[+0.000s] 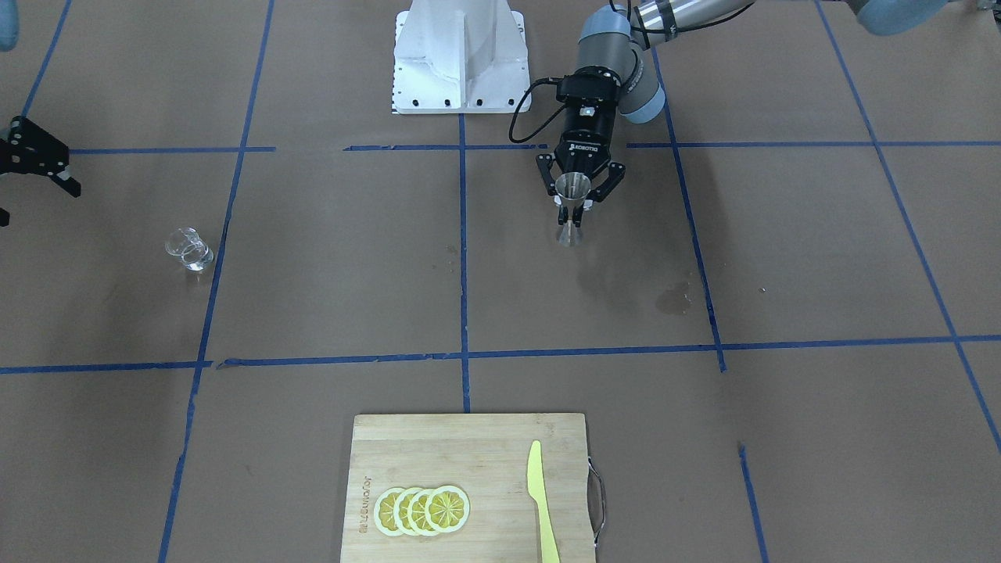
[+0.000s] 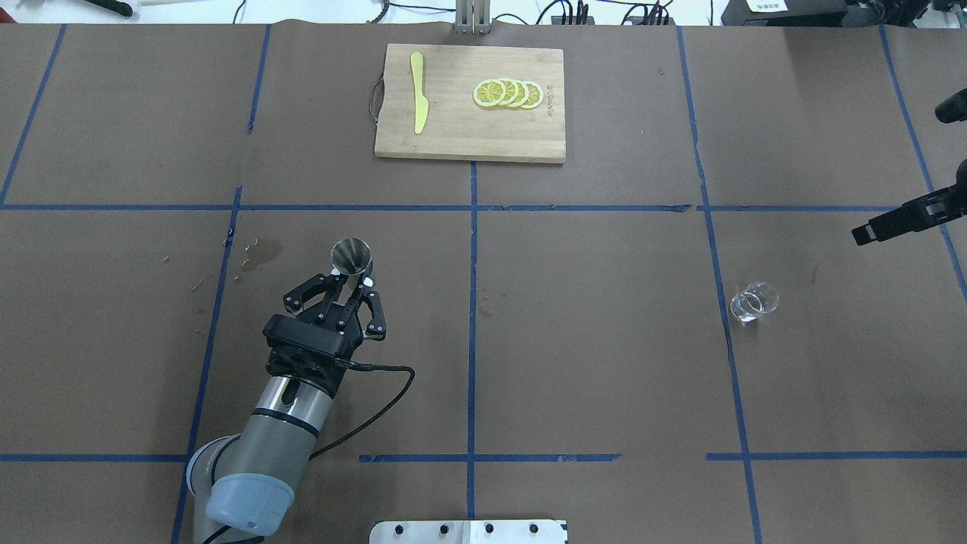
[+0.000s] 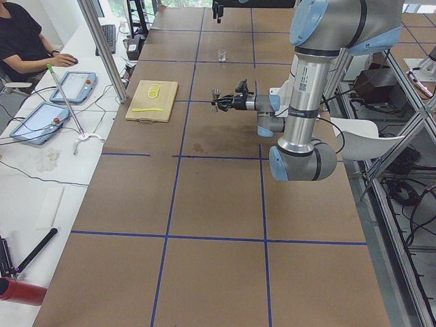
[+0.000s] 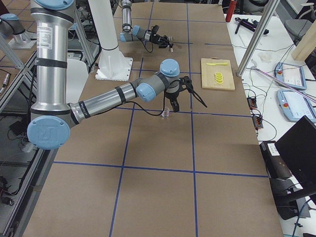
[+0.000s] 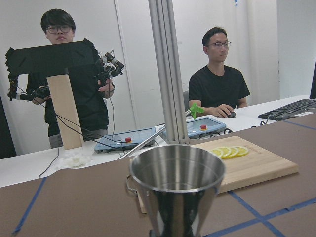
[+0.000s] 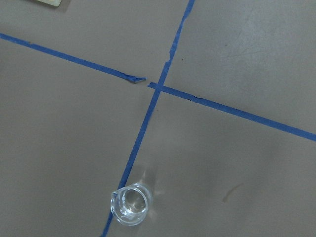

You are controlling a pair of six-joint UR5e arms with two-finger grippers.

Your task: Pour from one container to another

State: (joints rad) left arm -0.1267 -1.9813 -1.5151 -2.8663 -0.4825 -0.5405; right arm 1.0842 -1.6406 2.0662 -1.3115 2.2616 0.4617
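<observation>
In the front view, the left gripper (image 1: 575, 190) is clamping the jigger (image 1: 572, 209) at its waist, with the wide mouth facing up. The jigger's foot is not touching the table (image 1: 328, 258). The cup (image 1: 189, 249) is standing well apart at the jigger's 9 o'clock, just beside a tape line (image 1: 211, 297).

In the overhead view, the right gripper (image 2: 899, 174) is hanging wide open at the edge, and the cup is sitting at its 7 o'clock. A board (image 2: 453, 136) at the table's 12 o'clock is carrying lemon slices (image 2: 508, 94) and a knife (image 2: 418, 102).

In the left wrist view, the jigger's rim is filling the frame's 6 o'clock.

In the right wrist view, the cup is showing from above at 7 o'clock.
</observation>
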